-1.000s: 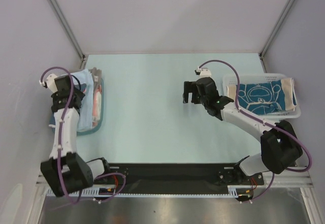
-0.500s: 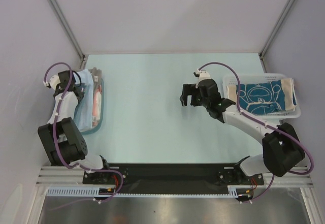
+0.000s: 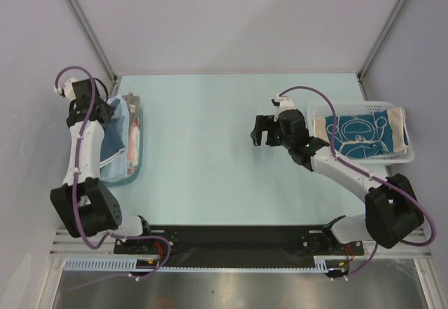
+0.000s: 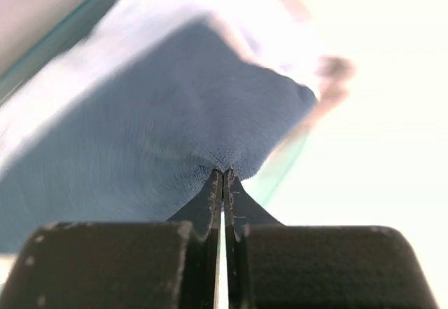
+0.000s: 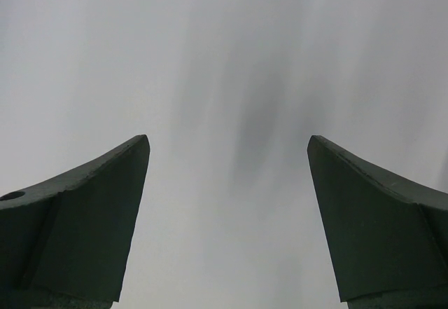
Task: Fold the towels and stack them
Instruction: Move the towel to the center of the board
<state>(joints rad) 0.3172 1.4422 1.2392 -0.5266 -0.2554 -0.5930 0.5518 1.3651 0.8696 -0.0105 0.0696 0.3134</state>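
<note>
A blue towel (image 3: 117,139) lies on a stack of towels in the shallow teal tray (image 3: 130,178) at the table's left edge. My left gripper (image 3: 106,111) hangs over the stack's far end, shut on the blue towel's edge (image 4: 161,113), which bunches at its tips (image 4: 224,176). A salmon-pink towel (image 3: 132,137) shows along the stack's right side. The dark teal towel (image 3: 360,135) with white line drawing lies in the white basket (image 3: 350,104) on the right. My right gripper (image 3: 260,132) hovers open and empty left of the basket; its wrist view (image 5: 227,141) shows only blurred grey surface.
The tray sits close to the left wall, and its teal rim (image 4: 63,39) shows beside the cloth. The basket stands against the right wall. Both arm bases sit on a black rail (image 3: 238,239) at the near edge.
My left gripper has swung to the far end of the tray and shut on the blue towel's edge. My right gripper has shifted slightly and stays open.
</note>
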